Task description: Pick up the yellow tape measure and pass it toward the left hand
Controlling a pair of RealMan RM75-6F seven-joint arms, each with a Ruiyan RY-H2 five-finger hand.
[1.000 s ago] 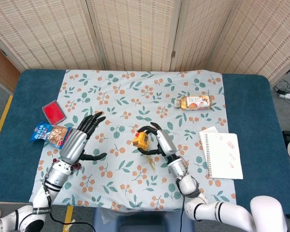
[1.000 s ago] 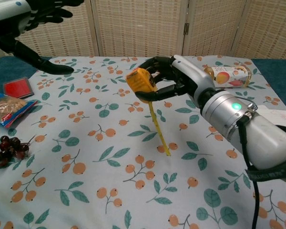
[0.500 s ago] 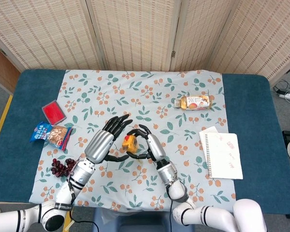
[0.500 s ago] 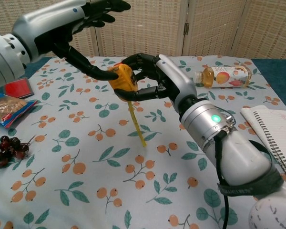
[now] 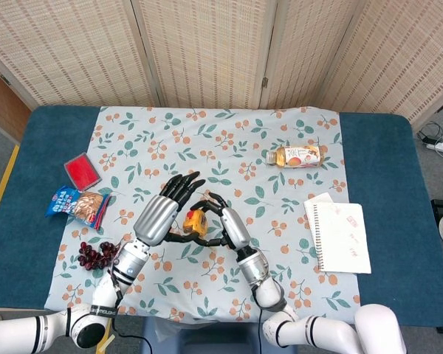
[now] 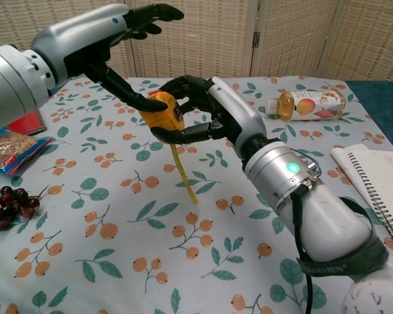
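Handover | my right hand (image 6: 203, 114) grips yellow tape measure (image 6: 162, 112), now closer to spread, empty left hand (image 6: 111, 39) | thumb touching; transfer imminent

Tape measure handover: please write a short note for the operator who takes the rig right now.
Right hand: holds the yellow tape measure in the air over the floral tablecloth; a short length of yellow tape hangs down from it.
Left hand: fingers spread, nothing gripped; its thumb is at the tape measure's left side, touching or almost touching.
Done: pick-up and the pass toward the left hand.
Left: the left hand has not closed on the tape measure; close it, then release the right hand.
Nearby: grapes and a snack bag on the left, a bottle and a notebook on the right.
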